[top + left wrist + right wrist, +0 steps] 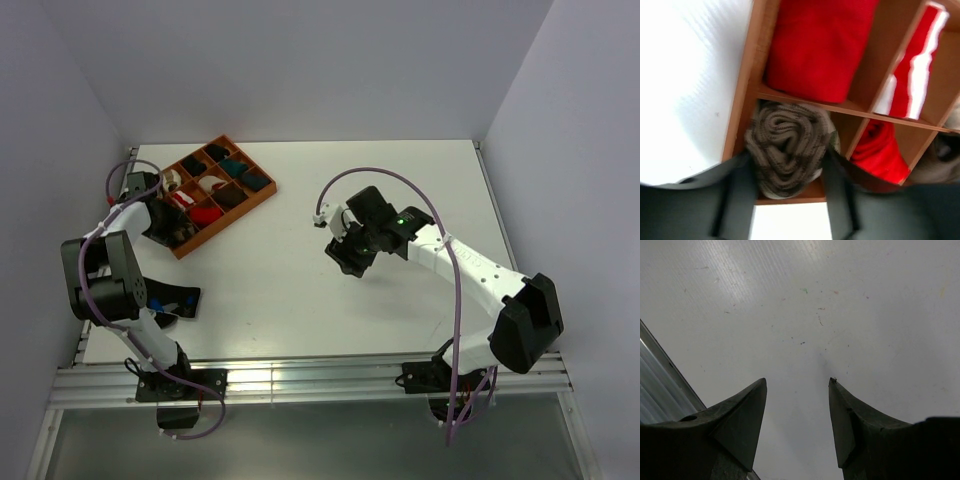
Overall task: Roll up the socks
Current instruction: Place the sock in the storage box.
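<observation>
Orange divider tray point(742, 95) sits far left on the white table point(840, 300), with pale walls point(300, 60) around. The ribbed sock roll point(790, 145) is in a corner cell. The left gripper point(786, 159) fingers straddle it, pinch unclear. A plain red roll point(815, 45) fills the next cell. The right gripper point(797, 382) hangs spread, holding nothing.

White table point(300, 290), pale grey walls point(300, 70).
</observation>
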